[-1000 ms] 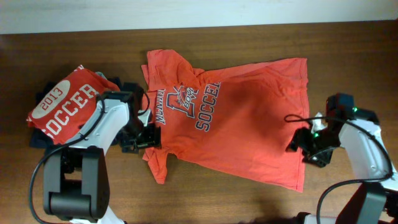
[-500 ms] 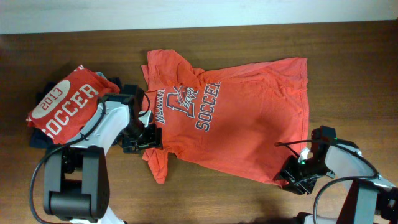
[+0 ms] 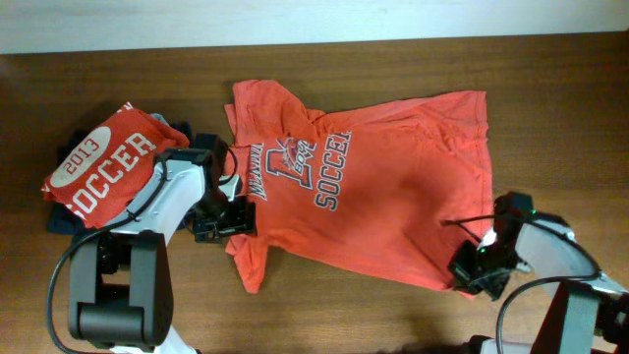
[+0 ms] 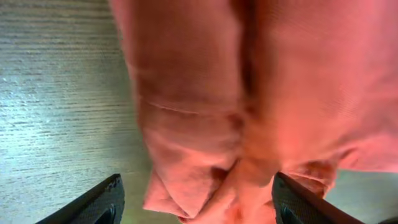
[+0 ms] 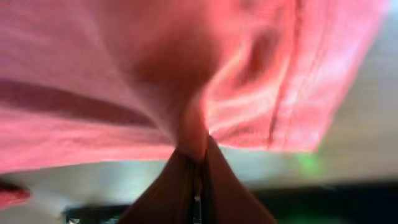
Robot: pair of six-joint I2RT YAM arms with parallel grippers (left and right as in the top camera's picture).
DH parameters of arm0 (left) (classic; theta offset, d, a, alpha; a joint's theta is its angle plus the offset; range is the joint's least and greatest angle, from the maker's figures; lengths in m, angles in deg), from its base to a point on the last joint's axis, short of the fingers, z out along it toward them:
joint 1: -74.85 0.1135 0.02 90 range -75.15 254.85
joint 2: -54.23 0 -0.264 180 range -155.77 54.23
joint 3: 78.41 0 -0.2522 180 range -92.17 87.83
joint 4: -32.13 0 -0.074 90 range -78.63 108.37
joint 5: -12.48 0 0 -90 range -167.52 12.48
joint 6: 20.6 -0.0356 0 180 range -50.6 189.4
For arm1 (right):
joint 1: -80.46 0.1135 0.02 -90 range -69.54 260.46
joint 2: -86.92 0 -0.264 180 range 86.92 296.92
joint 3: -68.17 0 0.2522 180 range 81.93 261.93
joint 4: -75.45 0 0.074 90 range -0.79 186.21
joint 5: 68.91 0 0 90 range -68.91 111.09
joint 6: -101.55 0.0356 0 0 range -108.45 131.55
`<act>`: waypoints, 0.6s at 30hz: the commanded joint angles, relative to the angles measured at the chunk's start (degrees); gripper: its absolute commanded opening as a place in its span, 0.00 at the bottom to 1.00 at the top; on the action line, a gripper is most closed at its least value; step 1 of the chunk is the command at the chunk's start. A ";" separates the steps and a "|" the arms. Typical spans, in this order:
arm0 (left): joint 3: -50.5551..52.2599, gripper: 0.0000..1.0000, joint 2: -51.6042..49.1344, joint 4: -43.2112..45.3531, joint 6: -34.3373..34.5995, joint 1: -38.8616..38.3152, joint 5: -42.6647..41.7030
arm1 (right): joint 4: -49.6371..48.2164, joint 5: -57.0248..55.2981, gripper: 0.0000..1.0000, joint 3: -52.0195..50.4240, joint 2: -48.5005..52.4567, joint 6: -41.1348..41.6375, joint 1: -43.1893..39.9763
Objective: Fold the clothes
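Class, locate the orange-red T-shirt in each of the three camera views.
Overhead: T-shirt spread across the centre.
Left wrist: fills top centre and right.
Right wrist: fills the upper frame, pinched by the right gripper.
Shared landmark: wooden table, around it overhead, left of it in left wrist.

The T-shirt (image 3: pixel 383 197) is soft, matt orange-red cloth, creased in places. A stitched hem ridge shows in the right wrist view. Its chest print looks flatter and smoother than the weave around it. The bench (image 3: pixel 550 79) is brown wood with a fine straight grain and a mild sheen, and it catches the light in the left wrist view. At 9 o'clock the red shirt (image 3: pixel 103 162) is matt cloth too. The left pincer (image 4: pixel 199 205) is dark, matt and plastic-looking. The left arm (image 3: pixel 175 192) has a smooth white plastic shell.
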 commanded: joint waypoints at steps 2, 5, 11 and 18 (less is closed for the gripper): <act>0.24 0.76 0.02 -0.42 0.28 0.35 -0.85 | 3.76 -15.93 0.04 9.94 -0.59 0.70 -2.47; 0.24 0.76 0.02 -0.66 0.28 0.35 -0.90 | 5.68 -18.45 0.04 14.49 -0.61 1.31 -5.70; 0.26 0.77 0.02 0.15 0.28 -0.04 -2.62 | 5.42 -17.29 0.04 15.98 -0.61 2.21 -8.39; 0.28 0.78 0.00 7.89 -0.63 -2.45 -5.42 | 5.40 -16.41 0.04 15.98 -0.61 2.21 -7.61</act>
